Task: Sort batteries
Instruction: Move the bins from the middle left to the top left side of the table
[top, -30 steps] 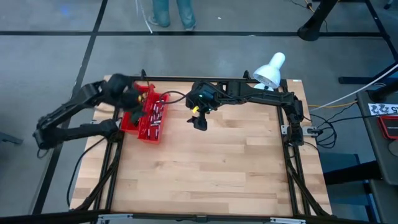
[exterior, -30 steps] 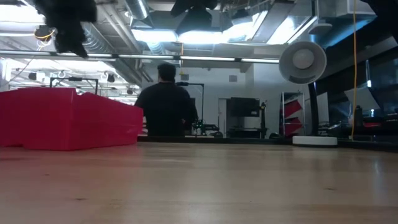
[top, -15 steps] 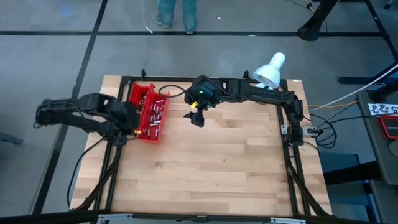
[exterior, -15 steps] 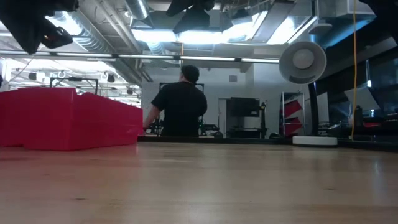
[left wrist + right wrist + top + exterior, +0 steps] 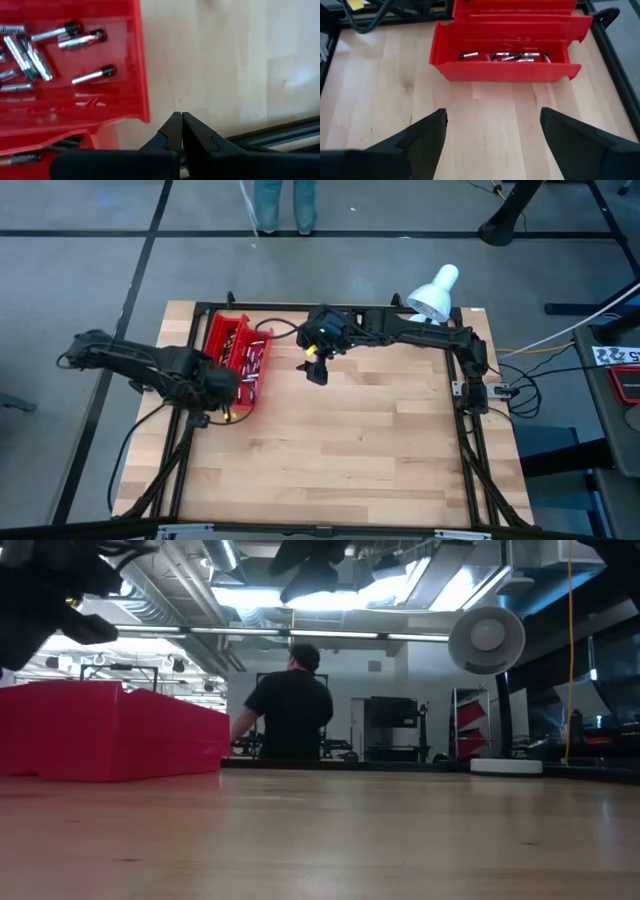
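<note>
Two red trays (image 5: 237, 360) stand side by side at the table's far left, with several small silvery batteries (image 5: 47, 47) lying loose in them (image 5: 505, 56). My left gripper (image 5: 181, 131) is shut with nothing between its fingers. It points down over bare wood just off a tray's near corner (image 5: 142, 112), at the trays' near end (image 5: 226, 406). My right gripper (image 5: 492, 125) hangs open above the table to the right of the trays (image 5: 315, 370), facing them, and is apart from them.
A white lamp (image 5: 436, 292) stands at the table's far right corner. Black frame rails (image 5: 185, 450) run along the left edge under my left arm. Bare wood (image 5: 370, 440) fills the middle and right. A person (image 5: 290, 705) stands in the room behind the table.
My left gripper has swung from above the trays' far end, out past their left side, and down toward the table's near edge. It now stands by their near end, and its wrist has turned on the way. The trays have stayed put.
</note>
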Robot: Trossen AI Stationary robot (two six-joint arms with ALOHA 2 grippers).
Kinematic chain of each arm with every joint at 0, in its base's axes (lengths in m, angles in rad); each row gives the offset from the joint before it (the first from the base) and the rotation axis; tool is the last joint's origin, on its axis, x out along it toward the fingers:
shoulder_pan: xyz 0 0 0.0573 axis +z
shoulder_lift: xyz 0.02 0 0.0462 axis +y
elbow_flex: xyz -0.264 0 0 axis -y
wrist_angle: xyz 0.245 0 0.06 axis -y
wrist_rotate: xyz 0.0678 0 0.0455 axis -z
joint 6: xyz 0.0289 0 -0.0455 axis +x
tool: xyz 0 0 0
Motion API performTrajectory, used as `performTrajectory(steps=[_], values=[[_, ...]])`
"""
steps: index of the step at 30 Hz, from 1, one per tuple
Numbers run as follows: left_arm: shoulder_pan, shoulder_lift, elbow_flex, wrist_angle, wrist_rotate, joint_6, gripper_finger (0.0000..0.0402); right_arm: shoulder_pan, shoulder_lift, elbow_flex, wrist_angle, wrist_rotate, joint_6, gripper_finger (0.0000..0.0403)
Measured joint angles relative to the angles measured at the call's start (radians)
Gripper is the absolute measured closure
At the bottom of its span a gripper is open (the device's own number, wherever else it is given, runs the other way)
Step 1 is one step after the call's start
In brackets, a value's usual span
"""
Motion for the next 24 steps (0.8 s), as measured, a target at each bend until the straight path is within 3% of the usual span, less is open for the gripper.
performTrajectory(steps=[12,24], values=[[0.007,0.179,0.000,0.132,-0.027,0.028,0.0401,0.000,0.000,-0.070,0.025,-0.002,0.025,0.0082],[0.130,0.213,0.003,0.242,-0.094,0.065,0.0401,0.000,0.000,-0.070,0.000,-0.019,0.027,0.0081]])
